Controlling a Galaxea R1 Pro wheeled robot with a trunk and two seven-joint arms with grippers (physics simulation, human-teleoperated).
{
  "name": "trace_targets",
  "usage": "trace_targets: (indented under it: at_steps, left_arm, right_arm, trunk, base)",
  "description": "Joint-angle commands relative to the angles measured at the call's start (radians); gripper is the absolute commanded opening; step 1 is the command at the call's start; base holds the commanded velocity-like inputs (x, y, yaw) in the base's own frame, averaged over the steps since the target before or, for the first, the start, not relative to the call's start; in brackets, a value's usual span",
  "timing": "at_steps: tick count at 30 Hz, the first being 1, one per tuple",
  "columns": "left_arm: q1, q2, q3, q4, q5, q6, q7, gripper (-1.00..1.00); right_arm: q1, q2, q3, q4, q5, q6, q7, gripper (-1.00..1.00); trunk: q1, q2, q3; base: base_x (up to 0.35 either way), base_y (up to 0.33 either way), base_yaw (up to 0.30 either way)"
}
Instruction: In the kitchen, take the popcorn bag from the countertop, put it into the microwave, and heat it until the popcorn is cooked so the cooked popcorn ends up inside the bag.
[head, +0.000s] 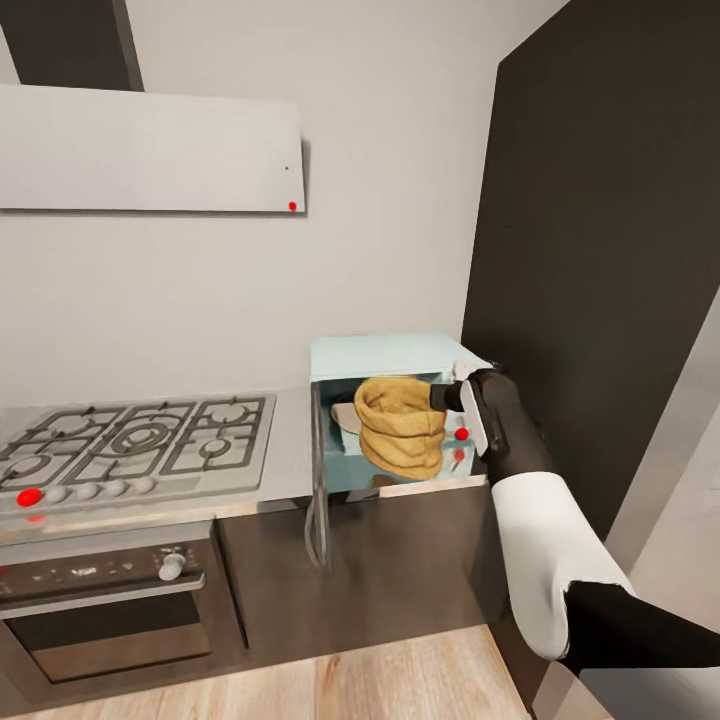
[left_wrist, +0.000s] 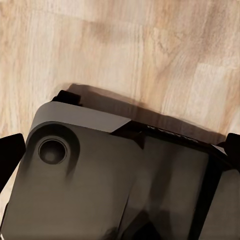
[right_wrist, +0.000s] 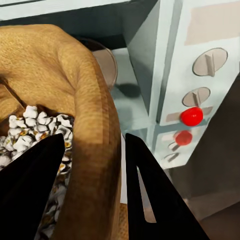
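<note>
At left of the head view sits a gas hob on the countertop. At centre the microwave stands open, the popcorn bag in its mouth. The right gripper pinches the bag's rim. Left gripper's state: open.

Three cameras — one wide, two tight.
Head view looks down and forward at the microwave from mid-distance; right wrist view sits close on that microwave and the popcorn bag — left wrist view faces the wood floor.
</note>
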Motion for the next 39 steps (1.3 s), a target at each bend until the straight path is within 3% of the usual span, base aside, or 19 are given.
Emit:
trace_targets:
  at_steps: [1, 6, 20, 39]
  left_arm:
    - [-0.001, 0.000, -0.009, 0.001, 0.008, -0.003, 0.001, 1.00]
    - [-0.001, 0.000, -0.009, 0.001, 0.008, -0.003, 0.001, 1.00]
    - [-0.001, -0.001, -0.009, 0.001, 0.008, -0.002, 0.000, 1.00]
    - [-0.001, 0.000, -0.009, 0.001, 0.008, -0.003, -0.002, 1.00]
  right_arm:
    - [-0.001, 0.001, -0.003, 0.016, 0.010, -0.017, 0.005, -1.00]
    - [0.014, -0.001, -0.004, 0.035, 0.013, -0.084, 0.007, -1.00]
    - [0.022, -0.003, -0.004, 0.036, 0.012, -0.092, 0.003, -1.00]
    - [0.022, -0.002, -0.003, 0.036, 0.010, -0.092, 0.002, -1.00]
  trunk:
    - [0.000, -0.001, -0.001]
    - [0.000, -0.001, -0.001]
    - [0.000, -0.001, -0.001]
    - [0.000, -0.001, -0.001]
  base:
    - [0.000, 0.000, 0.000]
    - [0.000, 0.000, 0.000]
    - [0.003, 0.000, 0.000]
    - [0.229, 0.000, 0.000]
